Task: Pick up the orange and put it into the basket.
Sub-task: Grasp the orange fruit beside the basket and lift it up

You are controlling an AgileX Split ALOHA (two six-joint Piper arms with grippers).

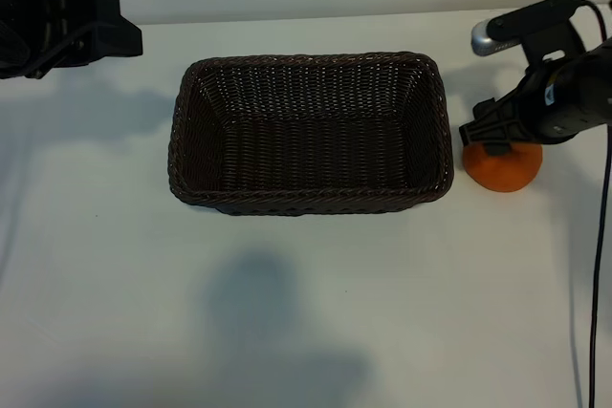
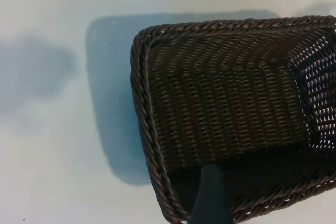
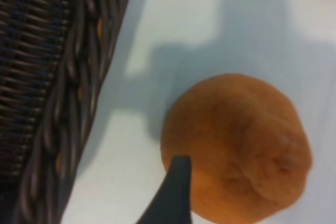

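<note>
right gripper (image 1: 490, 139): jaws spread wide, nothing held, poised directly over the orange
orange (image 1: 503, 167): sits on the bench (image 1: 306, 312), just beside the basket's right end, not inside
basket (image 1: 310, 200): mid-bench, nothing in it
left gripper (image 2: 210, 195): parked at the far left, jaws apart, holding nothing, one fingertip above the basket's near corner

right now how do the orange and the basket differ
The orange is small, round and matte bright orange; the basket is far larger, rectangular, dark brown woven wicker. The orange is partly covered by the right gripper; the basket stands uncovered. Both rest on the white table.
</note>
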